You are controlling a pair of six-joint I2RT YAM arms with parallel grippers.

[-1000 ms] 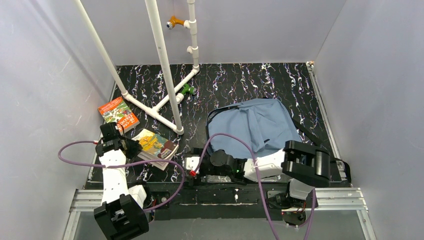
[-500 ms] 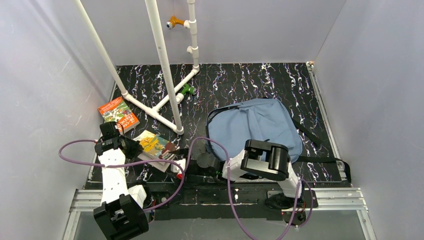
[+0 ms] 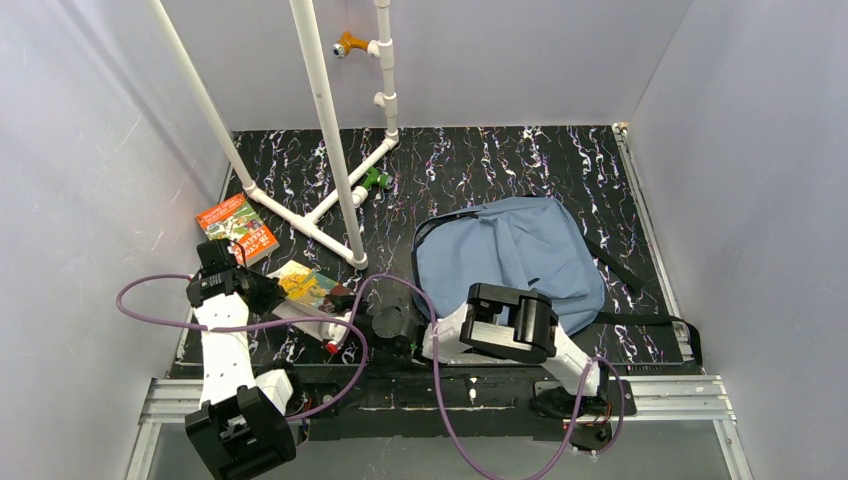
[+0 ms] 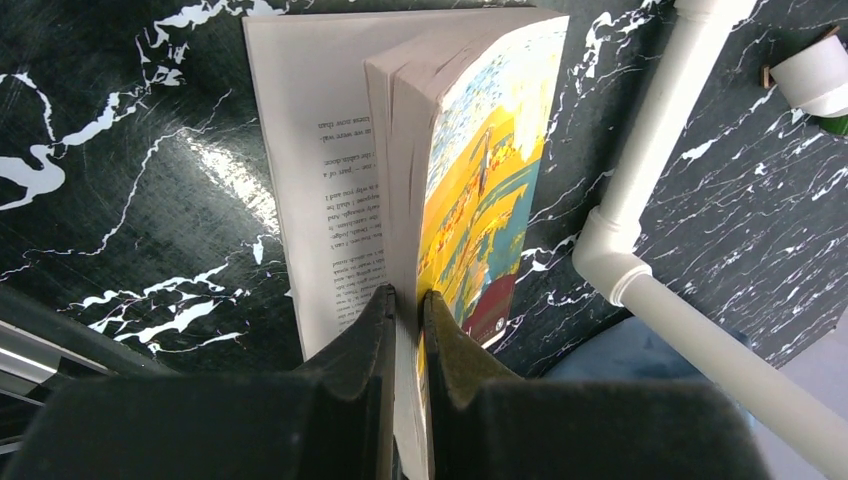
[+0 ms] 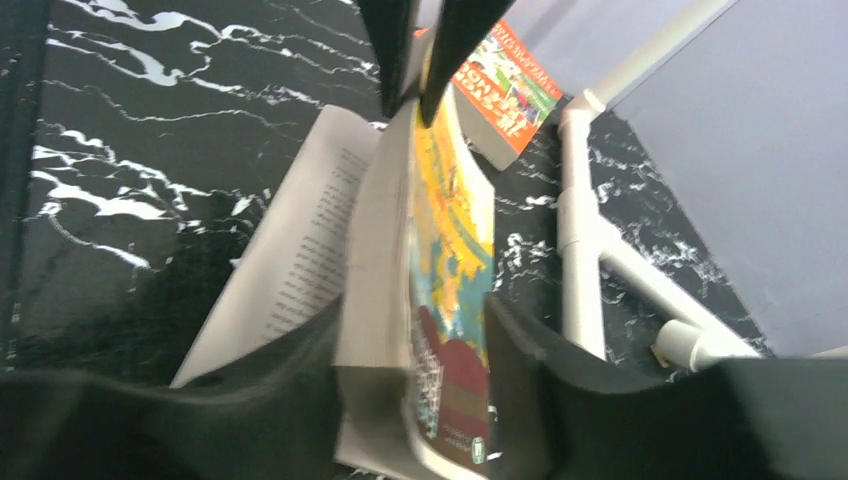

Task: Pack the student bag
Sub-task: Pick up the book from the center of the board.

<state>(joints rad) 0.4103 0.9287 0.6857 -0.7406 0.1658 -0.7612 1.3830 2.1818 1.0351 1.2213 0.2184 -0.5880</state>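
The student bag [image 3: 510,255], dusty blue with black straps, lies flat on the right half of the table. A yellow-covered book [image 3: 300,285] lies left of it, partly opened, with a white page [image 4: 320,150] flat on the table. My left gripper [image 4: 408,300] is shut on the raised cover and pages at one end of the book [image 4: 480,180]. At the opposite end my right gripper [image 5: 415,340] straddles the book [image 5: 450,260], one finger along the page block and the other beside the cover. That view is blurred, so contact is unclear. The left gripper's fingers [image 5: 392,50] show at the top.
An orange book [image 3: 236,228] lies at the far left, also seen beyond the yellow book [image 5: 505,90]. A white pipe frame [image 3: 330,130] stands on the table behind the books, its foot [image 4: 640,180] close by. Purple cables loop near both arm bases.
My right arm has swung left from in front of the bag to the yellow book, and its jaws have narrowed around it. The left gripper has kept its grip.
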